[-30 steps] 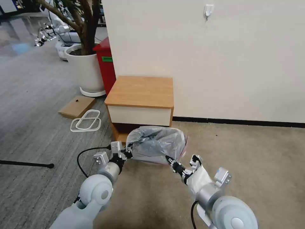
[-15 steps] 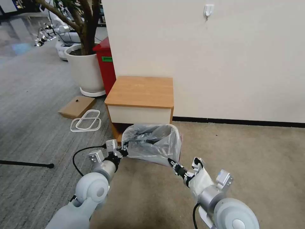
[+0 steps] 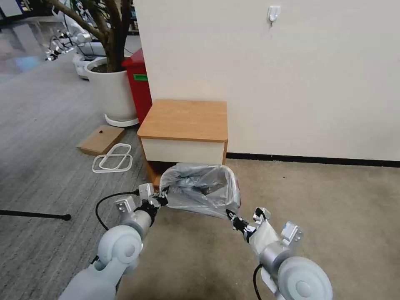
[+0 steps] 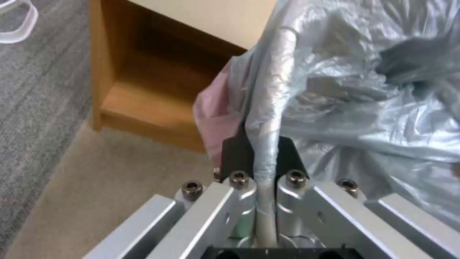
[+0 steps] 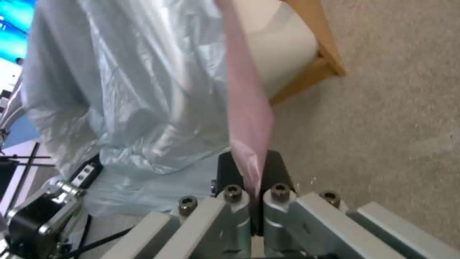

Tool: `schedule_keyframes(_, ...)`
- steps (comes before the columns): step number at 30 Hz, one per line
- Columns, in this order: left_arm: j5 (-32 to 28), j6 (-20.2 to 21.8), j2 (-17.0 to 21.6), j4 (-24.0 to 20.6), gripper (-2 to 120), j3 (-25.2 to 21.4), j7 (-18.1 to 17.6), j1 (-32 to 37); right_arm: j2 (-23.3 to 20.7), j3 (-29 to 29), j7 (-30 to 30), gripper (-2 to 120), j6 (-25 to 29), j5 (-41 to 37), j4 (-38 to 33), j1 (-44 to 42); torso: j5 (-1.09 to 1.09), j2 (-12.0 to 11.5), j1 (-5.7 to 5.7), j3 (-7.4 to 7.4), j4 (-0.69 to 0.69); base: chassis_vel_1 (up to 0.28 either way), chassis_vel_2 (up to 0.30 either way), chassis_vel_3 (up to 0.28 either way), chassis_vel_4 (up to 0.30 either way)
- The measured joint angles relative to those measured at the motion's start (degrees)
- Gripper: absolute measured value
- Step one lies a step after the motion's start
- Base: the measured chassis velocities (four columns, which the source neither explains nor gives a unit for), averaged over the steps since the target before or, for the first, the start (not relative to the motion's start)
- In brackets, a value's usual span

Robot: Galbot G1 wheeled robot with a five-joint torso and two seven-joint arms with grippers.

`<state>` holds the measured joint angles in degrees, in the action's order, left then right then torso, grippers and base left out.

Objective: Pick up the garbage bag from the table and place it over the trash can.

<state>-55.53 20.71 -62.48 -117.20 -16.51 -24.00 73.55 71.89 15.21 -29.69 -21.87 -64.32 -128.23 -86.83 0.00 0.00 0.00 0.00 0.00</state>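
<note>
Head view has the thin, crinkly, translucent grey plastic garbage bag [image 3: 200, 189] stretched open between the two arms, low in front of the small wooden table [image 3: 185, 118] with its smooth light-brown top and cream-white front panel. The bag's mouth is pulled into a rough rounded rectangle and the film is full of shiny creases and folds, with something darker showing through the middle. Can't make out the trash can under all that plastic, so no call on whether the bag sits around it or just hangs.

The left gripper [image 3: 163, 199] is pinched tight on the bag's left edge; in the left wrist view its black fingers [image 4: 235, 153] squeeze a twisted, rope-like strand of the plastic between them. The right gripper [image 3: 231, 217] is clamped down on the right side, and the right wrist view shows the dark pads [image 5: 228, 171] closed narrow on the pinkish rim [image 5: 244, 108] of the bag, which runs up as a smooth flat strip.

Around it: the short-pile beige carpet [image 3: 333, 216] under the arms, grey ribbed carpet [image 3: 37, 166] to the left. A flat brown cardboard piece [image 3: 100, 139] and a white looped plastic frame [image 3: 112, 158] lie on the floor left of the table. Behind those is a round white plant pot [image 3: 110, 91] with a woody trunk, and a tall red bin [image 3: 139, 81] squeezed between the pot and the plain cream wall. A small white wall hook [image 3: 273, 14] sits up high.
</note>
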Motion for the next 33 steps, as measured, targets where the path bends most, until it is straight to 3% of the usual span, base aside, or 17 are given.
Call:
schedule_keyframes(7, 0.3, -0.1, 0.3, 0.3, 0, -0.3, -1.0, 0.0, -0.6, -0.7, -0.5, 28, 0.3, 3.2, -0.5, -0.6, 0.0, 0.0, 0.0, 0.0, -0.01, 0.0, 0.0, 0.0, 0.0)
schedule_keyframes(11, 0.2, 0.0, 0.3, 0.3, 0, -0.3, -0.8, -0.1, -0.9, -0.9, -0.4, 38, 0.3, 4.6, -0.6, -0.7, 0.0, 0.0, 0.0, 0.0, 0.0, 0.0, 0.0, 0.0, 0.0)
schedule_keyframes(15, 0.2, 0.1, 0.3, 0.6, 0, -0.2, -0.5, 0.0, -2.0, -0.8, 0.2, 56, 1.0, 9.9, 0.0, -1.2, -0.01, 0.0, 0.0, 0.0, 0.0, 0.0, 0.0, 0.0, 0.0)
schedule_keyframes(19, 0.1, 0.1, 0.5, 0.9, 0, -0.4, -0.4, 0.0, -2.7, -0.4, 1.4, 67, 2.1, 13.9, 0.6, -1.6, 0.0, 0.0, 0.0, 0.0, 0.0, 0.0, 0.0, 0.0, 0.0)
schedule_keyframes(21, -0.5, 0.2, 0.9, 1.2, 0, -0.9, -0.3, -0.2, -4.1, 0.1, 3.4, 76, 4.4, 17.6, 1.4, -2.1, 0.0, 0.0, 0.0, 0.0, 0.0, 0.0, 0.0, 0.0, 0.0)
schedule_keyframes(22, -0.5, 0.2, 0.9, 1.2, 0, -0.9, -0.3, -0.2, -4.1, 0.1, 3.4, 76, 4.4, 17.6, 1.4, -2.1, 0.0, 0.0, 0.0, 0.0, 0.0, 0.0, 0.0, 0.0, 0.0)
schedule_keyframes(26, -2.4, 0.4, 2.5, 1.9, 0, -2.5, 0.0, -0.3, -7.1, 2.0, 9.0, 95, 8.1, 18.4, 2.0, -2.8, 0.0, 0.0, 0.0, 0.0, 0.0, 0.0, 0.0, 0.0, 0.0)
schedule_keyframes(29, -2.9, 0.6, 3.1, 2.1, 0, -3.2, 0.8, -0.2, -8.1, 2.5, 11.7, 99, 9.1, 17.6, 2.4, -2.7, 0.0, 0.0, 0.0, 0.0, 0.0, 0.0, 0.0, 0.0, 0.0)
schedule_keyframes(31, -3.6, 0.9, 4.5, 2.8, 0, -4.7, 4.1, 0.4, -10.0, 3.8, 18.4, 100, 9.9, 12.7, 3.8, -1.6, 0.0, 0.0, 0.0, 0.0, -0.01, 0.0, 0.0, 0.0, 0.0)
schedule_keyframes(33, -3.9, 0.9, 5.0, 3.0, 0, -5.3, 5.8, 0.8, -10.6, 4.4, 21.1, 100, 10.0, 10.2, 4.7, -1.0, 0.0, 0.0, 0.0, 0.0, 0.0, 0.0, 0.0, 0.0, 0.0)
